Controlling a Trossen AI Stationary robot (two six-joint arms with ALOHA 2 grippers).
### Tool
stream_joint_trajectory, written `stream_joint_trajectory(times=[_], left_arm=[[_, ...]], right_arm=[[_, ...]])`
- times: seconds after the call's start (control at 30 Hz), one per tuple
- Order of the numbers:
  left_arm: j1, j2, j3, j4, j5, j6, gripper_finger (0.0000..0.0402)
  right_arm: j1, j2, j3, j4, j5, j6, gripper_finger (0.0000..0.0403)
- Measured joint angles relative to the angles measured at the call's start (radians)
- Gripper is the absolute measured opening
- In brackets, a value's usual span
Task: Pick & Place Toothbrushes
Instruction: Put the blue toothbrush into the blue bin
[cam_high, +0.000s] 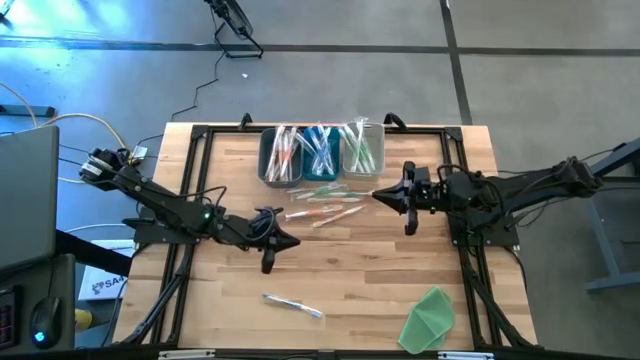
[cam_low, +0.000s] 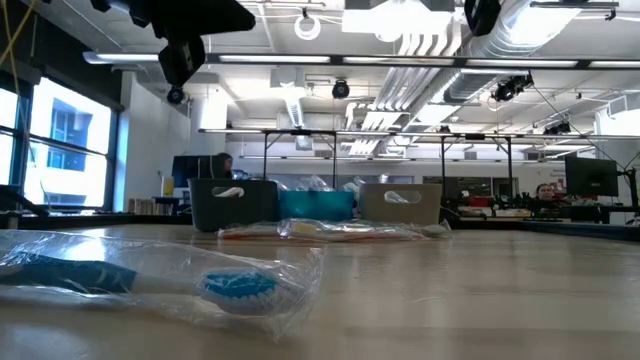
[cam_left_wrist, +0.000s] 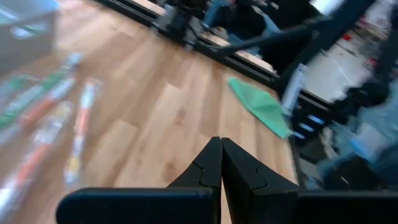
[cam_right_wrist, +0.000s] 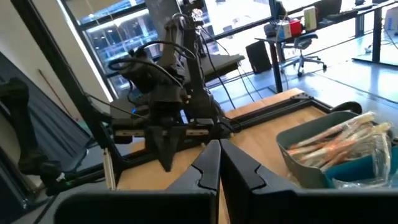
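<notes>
Several wrapped toothbrushes (cam_high: 322, 206) lie loose on the wooden table in front of three bins. More stand in the dark grey bin (cam_high: 279, 157), the teal bin (cam_high: 320, 155) and the pale bin (cam_high: 362, 150). One blue toothbrush in a clear wrapper (cam_high: 293, 305) (cam_low: 215, 287) lies alone toward the near edge. My left gripper (cam_high: 296, 241) (cam_left_wrist: 221, 142) is shut and empty, above the table just near-left of the loose toothbrushes (cam_left_wrist: 46, 124). My right gripper (cam_high: 375, 194) (cam_right_wrist: 219, 144) is shut and empty, in the air just right of them, beside the bins (cam_right_wrist: 336, 149).
A green cloth-like sheet (cam_high: 430, 320) (cam_left_wrist: 261, 109) lies at the near right corner. A black frame (cam_high: 200, 130) runs along the table's edges. Bare wood lies between the loose toothbrushes and the near edge. In the right wrist view the left arm (cam_right_wrist: 165, 124) shows opposite.
</notes>
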Motion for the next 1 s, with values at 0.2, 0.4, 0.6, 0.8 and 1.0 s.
stream_joint_trajectory(times=[0.2, 0.4, 0.6, 0.8, 1.0], left_arm=[[-0.061, 0.013, 0.075, -0.011, -0.006, 0.123, 0.0], [-0.101, 0.061, 0.215, -0.232, -0.049, 0.207, 0.0], [-0.105, 0.148, 0.349, -0.501, 0.025, 0.203, 0.0], [-0.105, 0.198, 0.374, -0.528, 0.137, 0.2, 0.0], [-0.105, 0.237, 0.372, -0.516, 0.157, 0.199, 0.0009]], right_arm=[[0.0, -0.001, 0.0, 0.004, 0.001, 0.022, 0.0002], [-0.001, -0.001, 0.0, -0.01, 0.001, 0.022, 0.0002], [-0.001, -0.001, 0.0, -0.076, 0.048, 0.051, 0.0002], [-0.001, -0.001, 0.0, -0.134, 0.057, 0.056, 0.0002], [-0.001, -0.001, 0.0, -0.158, 0.057, 0.056, 0.0002]])
